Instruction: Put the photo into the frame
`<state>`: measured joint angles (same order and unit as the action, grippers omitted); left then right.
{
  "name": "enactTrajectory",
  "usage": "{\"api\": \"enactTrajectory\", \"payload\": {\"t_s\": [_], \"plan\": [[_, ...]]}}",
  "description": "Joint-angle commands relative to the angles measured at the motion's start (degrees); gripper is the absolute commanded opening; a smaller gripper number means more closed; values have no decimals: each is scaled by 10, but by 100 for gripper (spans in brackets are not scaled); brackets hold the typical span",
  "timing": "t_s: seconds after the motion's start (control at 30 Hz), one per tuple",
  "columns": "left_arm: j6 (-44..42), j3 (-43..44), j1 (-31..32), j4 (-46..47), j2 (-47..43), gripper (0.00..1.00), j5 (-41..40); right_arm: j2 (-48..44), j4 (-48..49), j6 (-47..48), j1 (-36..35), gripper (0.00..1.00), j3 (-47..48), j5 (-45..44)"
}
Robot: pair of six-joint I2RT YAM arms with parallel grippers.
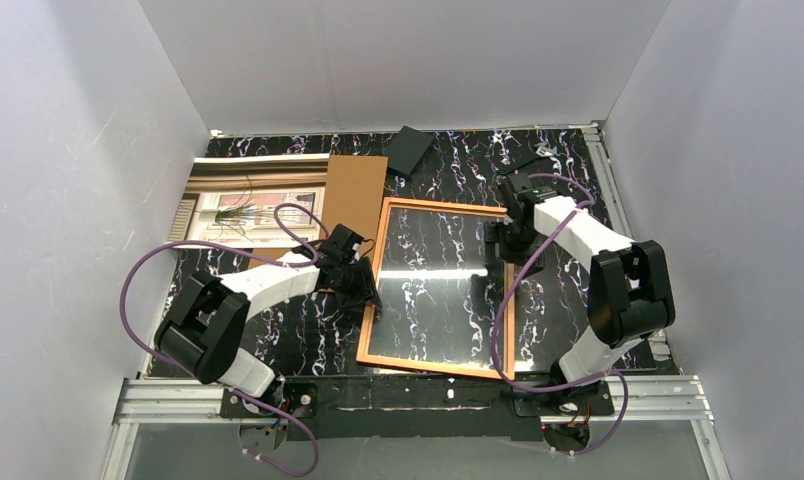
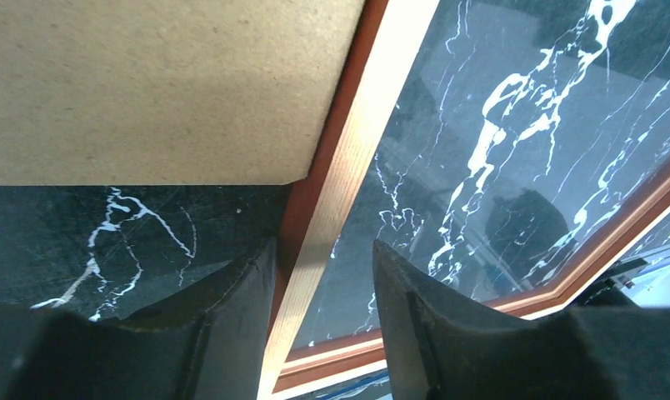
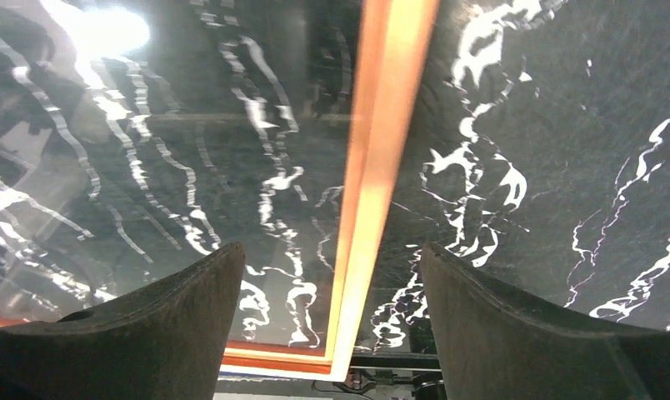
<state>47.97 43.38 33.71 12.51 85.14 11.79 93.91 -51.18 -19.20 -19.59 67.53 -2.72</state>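
Observation:
The frame (image 1: pixel 448 206), a thin orange-red rectangle, lies flat mid-table with the black marbled top showing through its glossy pane. The photo (image 1: pixel 243 205), a window print, lies face up at the back left, partly on the brown cardboard board (image 1: pixel 356 195). My left gripper (image 1: pixel 363 283) straddles the frame's left rail (image 2: pixel 357 142). Its jaws (image 2: pixel 323 246) stand apart, the left finger (image 2: pixel 232 317) against the rail's outer side and a gap at the other. My right gripper (image 1: pixel 500 245) is open wide (image 3: pixel 332 247) astride the right rail (image 3: pixel 382 125).
The cardboard board (image 2: pixel 148 83) has its corner against the frame's left rail. A flat black piece (image 1: pixel 410 148) lies at the back centre. White walls close in the table on three sides, and the arm bases sit on the metal rail at the near edge.

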Motion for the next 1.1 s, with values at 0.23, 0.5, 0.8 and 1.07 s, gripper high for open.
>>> {"api": "enactTrajectory", "payload": {"t_s": [0.23,0.5,0.8,1.07], "plan": [[9,67,44,-72,62,28,-21,8,55,6,88,82,-78,115],[23,137,55,-82,118,23,-45,56,52,17,101,81,-19,143],[27,162,67,-97,144,25,-54,54,41,27,106,84,13,100],[4,152,79,-94,96,67,-74,-12,21,23,106,88,18,50]]}}
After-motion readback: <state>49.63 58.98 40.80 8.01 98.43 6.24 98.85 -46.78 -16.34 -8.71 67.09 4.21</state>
